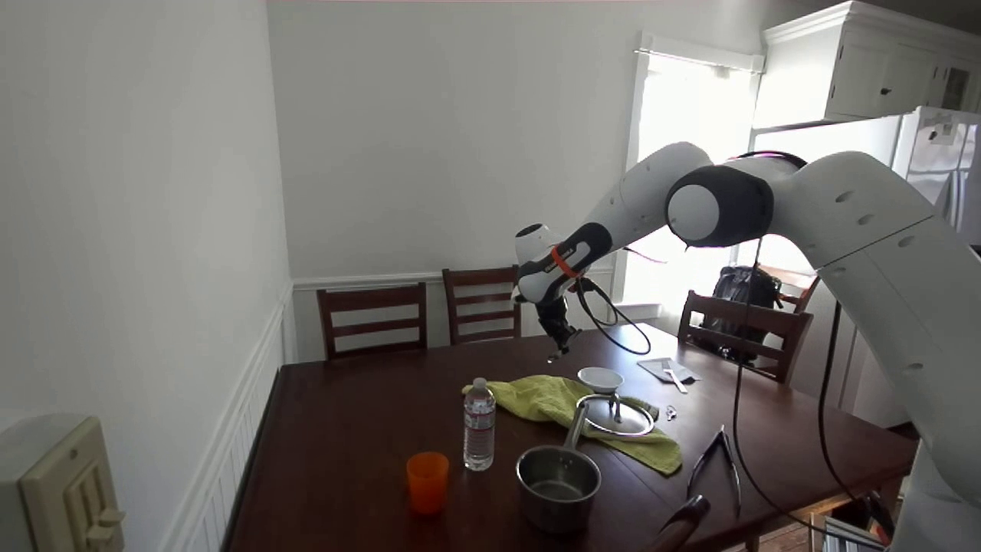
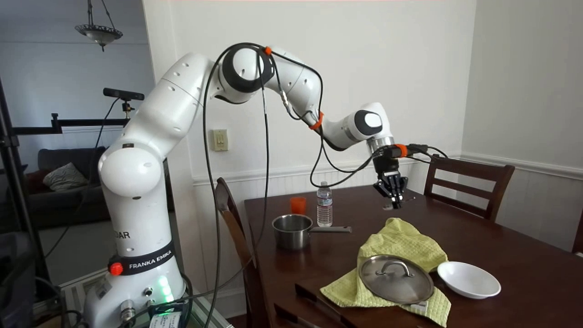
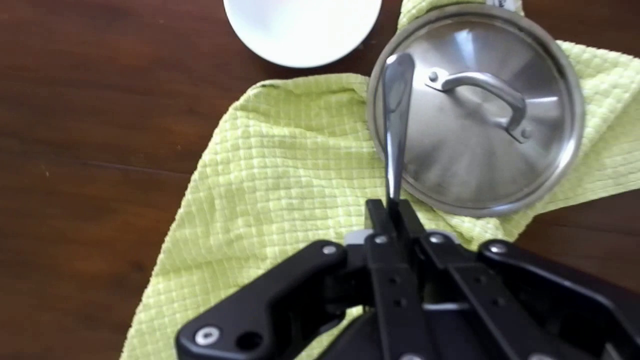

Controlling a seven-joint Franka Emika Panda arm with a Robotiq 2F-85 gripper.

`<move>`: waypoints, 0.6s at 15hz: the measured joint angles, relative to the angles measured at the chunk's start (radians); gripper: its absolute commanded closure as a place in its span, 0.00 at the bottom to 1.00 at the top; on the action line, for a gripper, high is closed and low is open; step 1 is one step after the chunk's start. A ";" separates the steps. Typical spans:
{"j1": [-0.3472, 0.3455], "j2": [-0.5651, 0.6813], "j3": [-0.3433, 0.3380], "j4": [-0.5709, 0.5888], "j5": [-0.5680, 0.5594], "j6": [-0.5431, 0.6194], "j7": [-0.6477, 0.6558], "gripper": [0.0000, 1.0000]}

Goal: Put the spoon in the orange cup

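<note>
My gripper [image 3: 393, 207] is shut on the metal spoon [image 3: 396, 110]. The spoon's handle sticks out beyond the fingertips in the wrist view; its bowl end is hidden by the fingers there. In an exterior view the gripper [image 2: 395, 202] is held above the table with a small shiny end of the spoon [image 2: 388, 207] just below it. The gripper [image 1: 562, 353] also shows at the far part of the table in an exterior view. The orange cup [image 1: 428, 483] stands upright beside the bottle, well away from the gripper. It also shows behind the pot [image 2: 298, 205]. The wrist view does not show it.
A clear water bottle [image 1: 479, 429] stands between cup and gripper. A steel pot [image 1: 559, 483] is beside them. A steel lid [image 3: 475, 110] lies on a yellow-green towel [image 3: 280, 175], near a white bowl [image 3: 302, 30]. Tongs [image 1: 719, 460] lie near the table edge.
</note>
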 measured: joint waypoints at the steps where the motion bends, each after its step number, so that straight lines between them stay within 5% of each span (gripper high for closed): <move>1: 0.042 -0.031 -0.002 -0.035 -0.057 -0.015 0.027 0.98; 5: 0.152 -0.189 -0.005 -0.183 -0.273 -0.029 0.075 0.93; 9: 0.156 -0.263 -0.006 -0.258 -0.307 -0.022 0.076 0.98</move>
